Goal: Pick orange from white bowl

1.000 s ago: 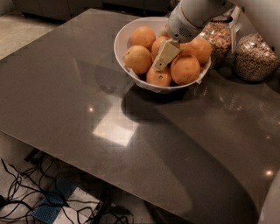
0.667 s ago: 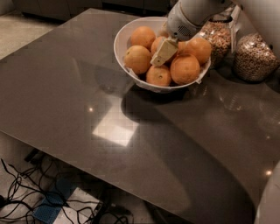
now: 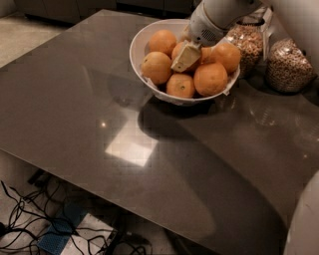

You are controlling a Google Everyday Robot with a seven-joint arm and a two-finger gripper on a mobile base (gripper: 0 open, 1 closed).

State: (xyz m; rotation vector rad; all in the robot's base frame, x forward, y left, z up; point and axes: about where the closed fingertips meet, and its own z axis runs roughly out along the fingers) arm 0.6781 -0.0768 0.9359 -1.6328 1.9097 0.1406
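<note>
The claw [image 3: 182, 61] sits low over the middle of the white bowl [image 3: 137, 46], with piled oranges [image 3: 210, 78] packed around it. Two grain jars [image 3: 289, 64] crowd the bowl's 1 to 3 o'clock side, where the robot's arm [image 3: 219, 15] also comes in. From 6 through 10 o'clock, the dark tabletop [image 3: 75, 99] offers broad passage.

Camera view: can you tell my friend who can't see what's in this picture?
A robot's tool hangs among the oranges piled in a white bowl. The bowl sits on a dark table beside two glass jars of grain.
</note>
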